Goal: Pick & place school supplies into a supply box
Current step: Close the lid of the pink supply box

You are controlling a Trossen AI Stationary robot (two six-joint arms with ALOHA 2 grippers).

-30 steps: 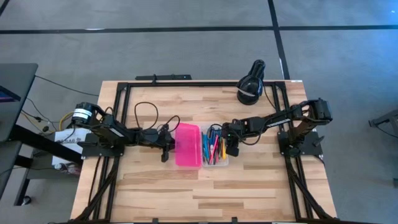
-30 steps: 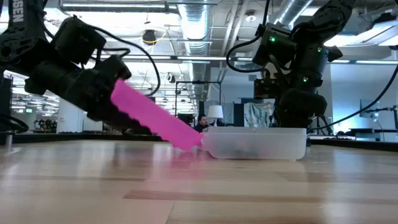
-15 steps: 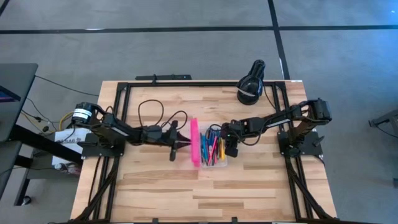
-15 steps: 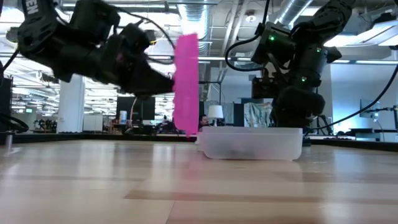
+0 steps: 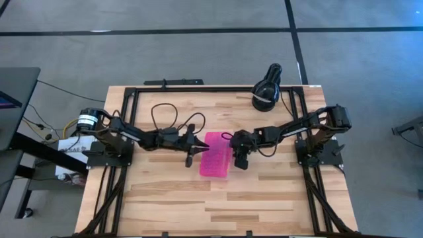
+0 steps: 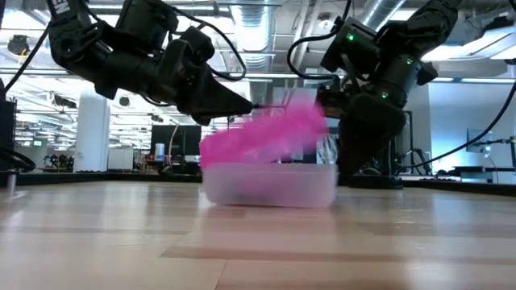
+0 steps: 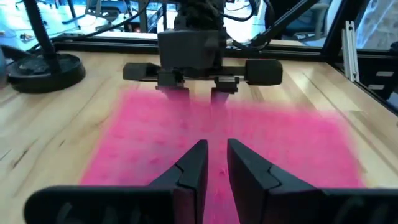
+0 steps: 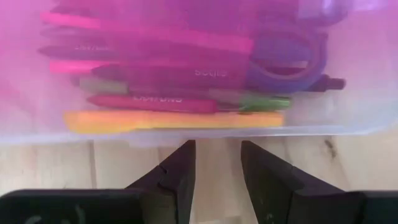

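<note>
The task looks nearly done: the pencils and pens (image 8: 174, 93) and blue-handled scissors (image 8: 292, 59) lie inside the supply box (image 5: 217, 153) at mid-table, its pink lid (image 6: 266, 135) tipped almost shut. The left gripper (image 5: 197, 148), fingers narrowly apart, hovers at the box's left edge. The right gripper (image 5: 239, 157), jaws apart and empty, stands just beside its right wall. Beyond the box, on the bare wooden table (image 5: 264, 205), stands a black round device (image 5: 267, 90); an open workshop lies behind.

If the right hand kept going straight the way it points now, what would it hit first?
Most likely the clear side wall of the supply box, right ahead of the right hand, with pens and scissors behind it. Only bare table shows between them, though depth is unclear.
</note>
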